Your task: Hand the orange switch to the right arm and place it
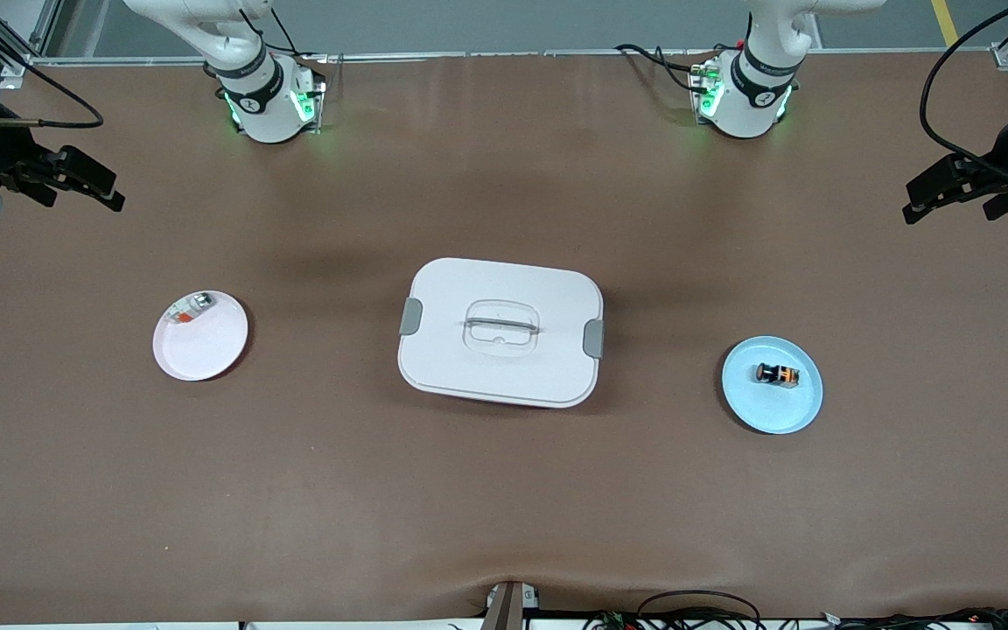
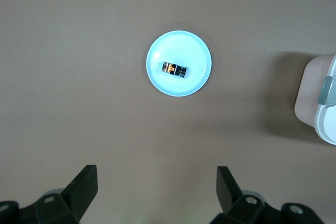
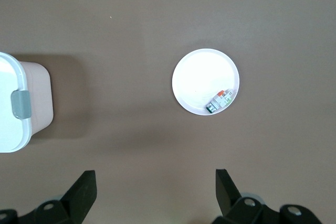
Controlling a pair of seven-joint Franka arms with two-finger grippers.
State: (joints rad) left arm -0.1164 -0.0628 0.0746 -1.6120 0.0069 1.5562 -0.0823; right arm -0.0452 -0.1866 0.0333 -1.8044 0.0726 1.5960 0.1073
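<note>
1. The switch [image 1: 776, 374] lies on its side near the middle of the blue plate [image 1: 797, 414], toward the left arm's end of the table. Nothing touches it.
2. The left gripper [image 1: 950, 188] hangs high over bare table at that same end, well apart from the plate. Its fingers [image 2: 84, 187] stand wide apart and hold nothing.
3. The right gripper [image 1: 75, 179] waits high over the right arm's end of the table, fingers [image 3: 84, 190] spread, empty.
4. A white lidded box [image 1: 500, 332] sits mid-table between the two plates. A white plate [image 1: 206, 354] toward the right arm's end carries a small silver-and-clear piece [image 1: 192, 307] at its rim; not the target.
5. Handling, as judged: the switch looks tiny, rigid and light, probably hard plastic. It should take a firm pinch without harm.
6. The round end may let it roll or skid on the smooth plate when nudged.
7. Best hold seems to be across the flat black block, fingers closing on its two long sides.
8. Gripping toward one end would leave the other end free for the right gripper at the handover.
9. The plate's raised rim is low; a straight-down approach looks clear.
</note>
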